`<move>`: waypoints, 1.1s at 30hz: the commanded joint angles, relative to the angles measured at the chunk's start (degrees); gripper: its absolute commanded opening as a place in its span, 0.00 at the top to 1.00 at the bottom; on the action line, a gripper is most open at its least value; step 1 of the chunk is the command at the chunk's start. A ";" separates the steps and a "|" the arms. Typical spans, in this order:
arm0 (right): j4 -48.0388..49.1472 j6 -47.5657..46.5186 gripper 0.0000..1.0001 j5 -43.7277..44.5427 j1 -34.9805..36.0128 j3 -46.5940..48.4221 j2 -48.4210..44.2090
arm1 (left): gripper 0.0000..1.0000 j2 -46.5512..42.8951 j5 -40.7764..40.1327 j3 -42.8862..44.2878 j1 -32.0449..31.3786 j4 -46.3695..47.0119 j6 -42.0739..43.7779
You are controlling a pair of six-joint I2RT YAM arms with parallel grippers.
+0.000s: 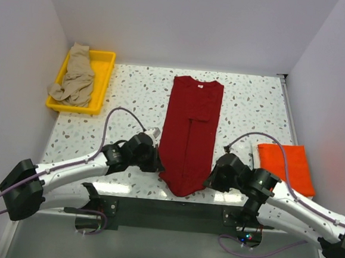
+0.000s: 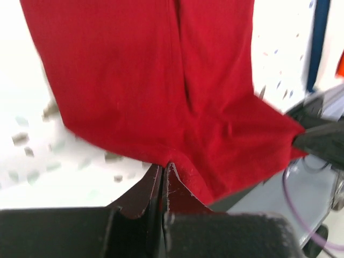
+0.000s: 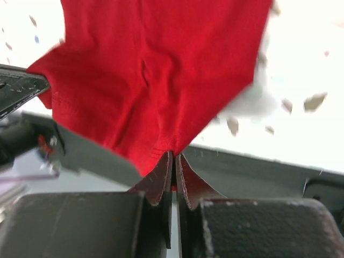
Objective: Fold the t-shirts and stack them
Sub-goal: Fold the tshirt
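Both pincers (image 2: pixel 164 173) (image 3: pixel 174 161) nip red shirt (image 1: pixel 191 124), likely hem.

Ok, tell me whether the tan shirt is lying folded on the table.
No, the tan-beige shirt lies crumpled in the yellow tray at the table's far left corner.

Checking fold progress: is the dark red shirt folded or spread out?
Partly folded: the dark red shirt lies as a long narrow strip, its sides turned in.

Bright even light, top view sharp, wrist views blurred, tabletop (image 2: pixel 21 80) blown out white around dark red t-shirt (image 2: pixel 161 80)
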 commanded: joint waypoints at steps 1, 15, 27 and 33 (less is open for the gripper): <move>4.53 -8.17 0.96 9.05 -3.08 7.29 5.77 | 1.00 4.07 3.64 5.43 4.36 5.08 3.70; 22.63 -24.19 1.00 -1.65 -29.10 17.76 30.29 | 1.00 24.46 1.97 22.40 15.00 10.44 2.47; 32.48 -25.33 1.00 -4.91 -37.63 22.24 46.20 | 1.00 41.60 5.31 34.17 21.68 13.09 3.79; 32.75 -25.25 1.00 -7.19 -40.44 24.18 48.58 | 1.00 42.75 5.40 36.11 23.88 12.38 3.79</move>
